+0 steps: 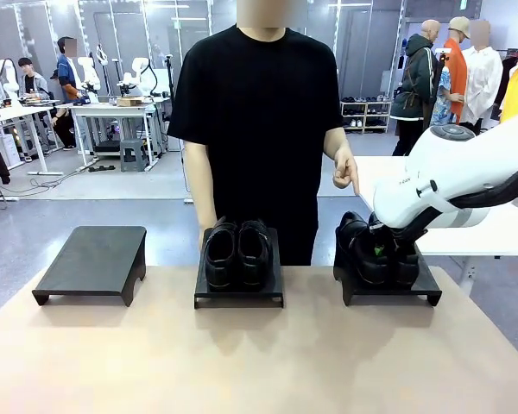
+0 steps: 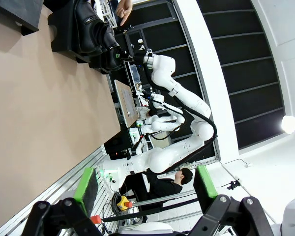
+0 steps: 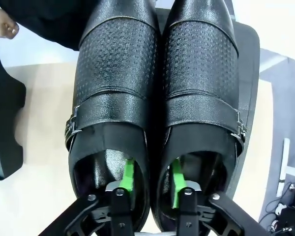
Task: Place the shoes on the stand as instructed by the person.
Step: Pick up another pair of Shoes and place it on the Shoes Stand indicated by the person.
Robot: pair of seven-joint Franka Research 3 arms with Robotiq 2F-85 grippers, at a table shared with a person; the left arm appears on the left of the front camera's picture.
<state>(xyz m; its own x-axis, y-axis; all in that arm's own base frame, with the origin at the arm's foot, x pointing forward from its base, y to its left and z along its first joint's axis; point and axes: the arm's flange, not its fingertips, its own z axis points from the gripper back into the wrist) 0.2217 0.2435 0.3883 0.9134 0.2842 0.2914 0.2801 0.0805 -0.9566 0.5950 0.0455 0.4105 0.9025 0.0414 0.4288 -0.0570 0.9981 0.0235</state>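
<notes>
Right fingers parted inside upright shoes, toes pointing toward person.

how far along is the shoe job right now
Looks done: one pair of shoes sits on the middle stand. In hand: the second pair is on the right stand, with the right gripper holding a finger inside each shoe, not visibly pinching. Left: pull that gripper clear. The left stand is bare; the left gripper hangs open.
</notes>
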